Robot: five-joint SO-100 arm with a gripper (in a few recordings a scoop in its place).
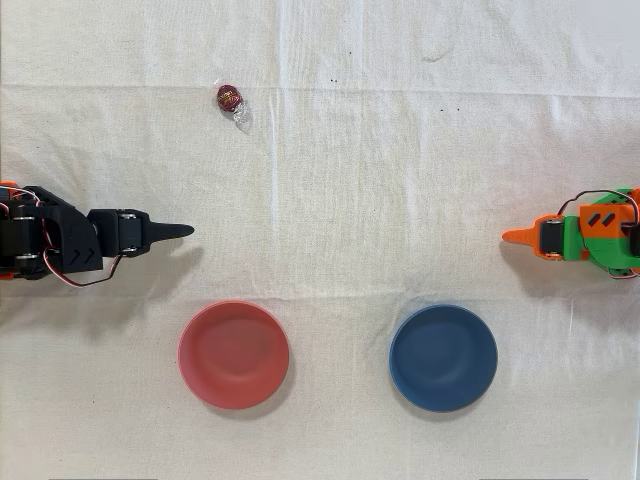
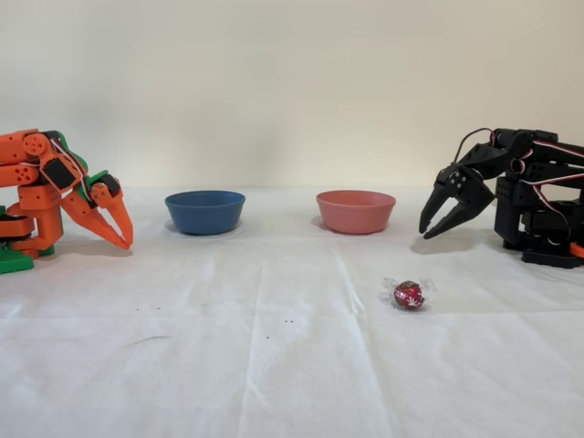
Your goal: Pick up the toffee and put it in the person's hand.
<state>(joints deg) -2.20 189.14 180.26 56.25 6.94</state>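
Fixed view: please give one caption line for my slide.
Black arm's end effector open near the pink bowl; toffee lies on the white cloth.

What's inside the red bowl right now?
Nothing: the overhead view shows the red bowl with a bare bottom. The toffee lies apart on the white cloth. Nothing covers the bowl.

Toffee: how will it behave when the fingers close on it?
The toffee looks round, so it may roll or squirt sideways if nudged. Its glossy wrapper probably makes it slippery. The clear twisted ends look floppy, so a grip there seems unreliable.
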